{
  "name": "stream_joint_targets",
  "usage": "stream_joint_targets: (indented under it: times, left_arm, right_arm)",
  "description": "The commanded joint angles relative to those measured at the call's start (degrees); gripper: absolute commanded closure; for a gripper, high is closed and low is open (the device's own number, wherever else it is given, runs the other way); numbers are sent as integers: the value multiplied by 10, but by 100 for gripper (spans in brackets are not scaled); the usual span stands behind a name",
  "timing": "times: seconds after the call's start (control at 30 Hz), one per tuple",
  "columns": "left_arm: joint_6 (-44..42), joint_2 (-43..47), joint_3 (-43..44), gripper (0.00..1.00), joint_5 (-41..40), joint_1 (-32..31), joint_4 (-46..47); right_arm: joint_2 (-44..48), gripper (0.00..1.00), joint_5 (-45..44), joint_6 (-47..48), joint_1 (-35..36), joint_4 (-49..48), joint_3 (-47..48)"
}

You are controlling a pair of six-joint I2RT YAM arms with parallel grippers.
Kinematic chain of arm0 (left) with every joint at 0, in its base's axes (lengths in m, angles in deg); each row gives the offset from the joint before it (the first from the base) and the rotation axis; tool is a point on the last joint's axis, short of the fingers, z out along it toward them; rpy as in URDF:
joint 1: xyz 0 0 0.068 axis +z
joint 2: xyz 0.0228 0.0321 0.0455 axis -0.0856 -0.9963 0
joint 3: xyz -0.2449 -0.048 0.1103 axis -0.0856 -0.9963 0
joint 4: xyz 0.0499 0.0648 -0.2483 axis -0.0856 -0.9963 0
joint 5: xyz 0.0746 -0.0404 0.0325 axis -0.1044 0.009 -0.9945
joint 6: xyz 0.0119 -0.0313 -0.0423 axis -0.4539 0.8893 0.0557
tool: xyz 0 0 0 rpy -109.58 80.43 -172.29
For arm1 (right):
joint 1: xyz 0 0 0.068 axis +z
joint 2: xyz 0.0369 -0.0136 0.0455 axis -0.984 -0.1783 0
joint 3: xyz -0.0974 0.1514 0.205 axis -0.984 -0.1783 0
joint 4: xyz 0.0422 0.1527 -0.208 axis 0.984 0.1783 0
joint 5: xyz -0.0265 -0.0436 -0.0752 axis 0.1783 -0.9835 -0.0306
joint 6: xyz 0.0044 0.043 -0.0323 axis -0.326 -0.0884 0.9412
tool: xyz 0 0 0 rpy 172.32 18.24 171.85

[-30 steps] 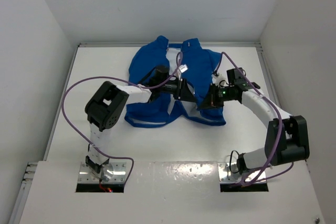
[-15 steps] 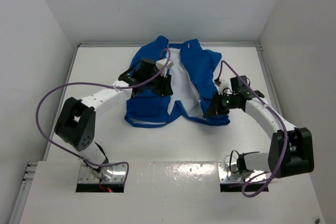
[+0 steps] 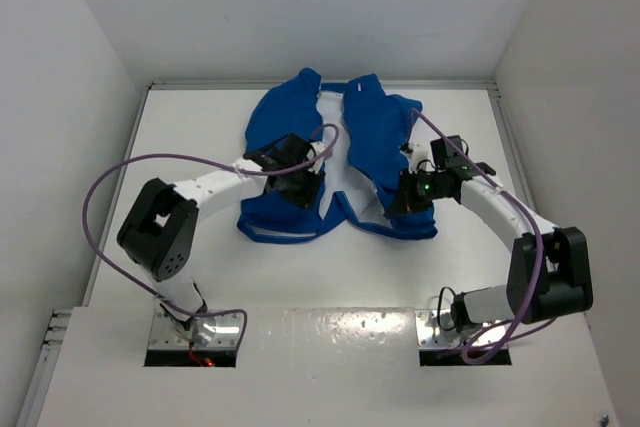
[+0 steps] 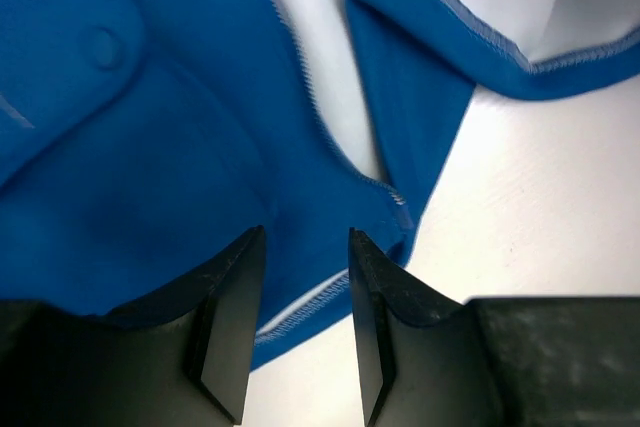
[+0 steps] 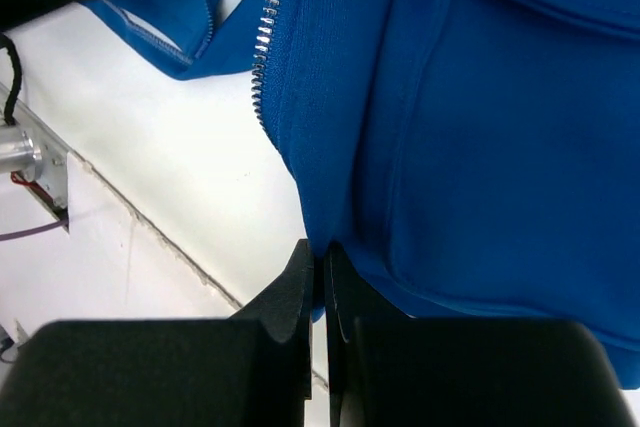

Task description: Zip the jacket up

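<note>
Top external shows the blue jacket (image 3: 385, 137) lying unzipped, right pincer (image 5: 320, 252) clamped on it, left pincer (image 4: 305, 239) half-parted, empty.

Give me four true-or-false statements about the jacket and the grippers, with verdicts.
1. The jacket is zipped up. False: its front lies open.
2. The right gripper is shut on the jacket's hem. True.
3. The left gripper is open. True.
4. The zipper teeth are black. False: they are light.
</note>
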Motion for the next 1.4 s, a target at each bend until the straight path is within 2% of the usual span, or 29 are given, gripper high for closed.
stream_joint_targets:
  times: [0.0,0.2,0.27,0.37,0.5,0.6,0.7,0.73,0.77,0.87,0.97,1.07,1.2,1.37]
  left_arm:
    - [17,-16,27,56,-53,-28,-44]
    - [42,-21,20,54,-55,-55,-51]
    - [51,-21,4,36,-61,-61,-58]
    - [78,-21,-7,22,-88,-75,-58]
    - [110,-44,6,22,-113,-75,-64]
    - [123,-66,17,28,-113,-75,-64]
    - [129,-80,23,43,-101,-64,-64]
    - [129,-80,23,52,-95,-64,-69]
    - [129,-80,23,58,-90,-59,-69]
    - [129,-80,23,67,-67,-59,-69]
    - [129,-75,23,67,-85,-67,-69]
    - [140,-75,18,56,-118,-67,-69]
    - [146,-99,37,49,-123,-67,-69]
    - [151,-121,54,49,-111,-56,-74]
  right_arm:
    - [9,100,-9,17,2,-7,20]
    - [20,100,-11,23,-1,3,18]
    - [20,100,-9,24,-5,5,18]
    - [20,100,-8,20,-9,1,17]
    - [26,100,-8,10,-11,-5,11]
    - [31,100,-7,10,-11,-4,13]
    - [36,100,-5,7,-15,-1,12]
    - [38,100,-5,6,-18,1,8]
    - [40,100,-5,8,-18,-1,9]
    - [44,100,-5,8,-20,-1,3]
    - [46,100,-3,8,-20,-2,-2]
    - [44,100,-2,3,-22,-10,-4]
    - [44,100,2,2,-22,-6,1]
    - [42,100,2,5,-20,-4,4]
